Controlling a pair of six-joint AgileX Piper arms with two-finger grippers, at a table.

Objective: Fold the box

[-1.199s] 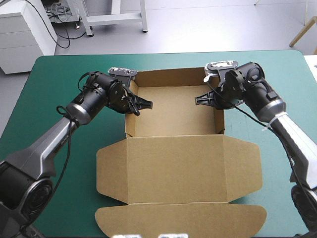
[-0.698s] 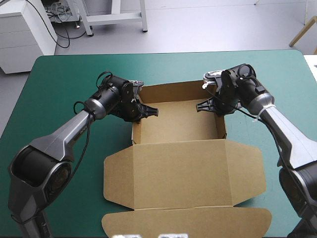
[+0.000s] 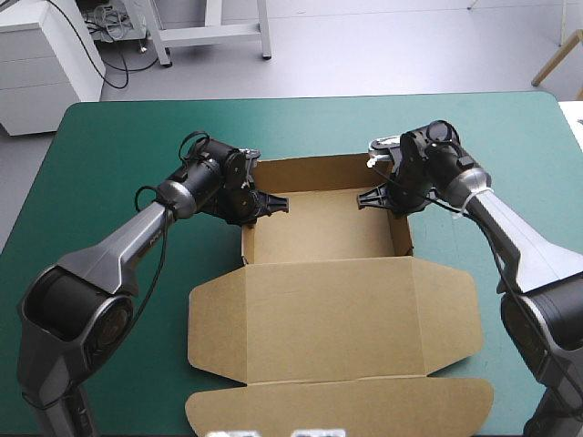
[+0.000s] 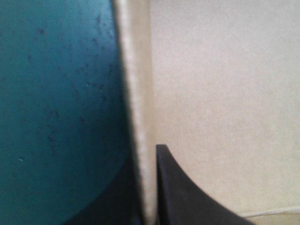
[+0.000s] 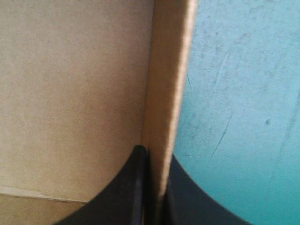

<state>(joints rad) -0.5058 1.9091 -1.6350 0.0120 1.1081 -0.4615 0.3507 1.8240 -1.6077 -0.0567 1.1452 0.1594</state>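
1. We are holding the box (image 3: pixel 332 291) mid-frame on the teal-green surface (image 3: pixel 118 146), lid lying flat below the tray.
2. Our left fingers (image 3: pixel 273 201) are pinching its left wall, almost shut; our right fingers (image 3: pixel 369 198) are pinching the right wall likewise.
3. We are risking a creased or untucked wall if either arm pulls unevenly.
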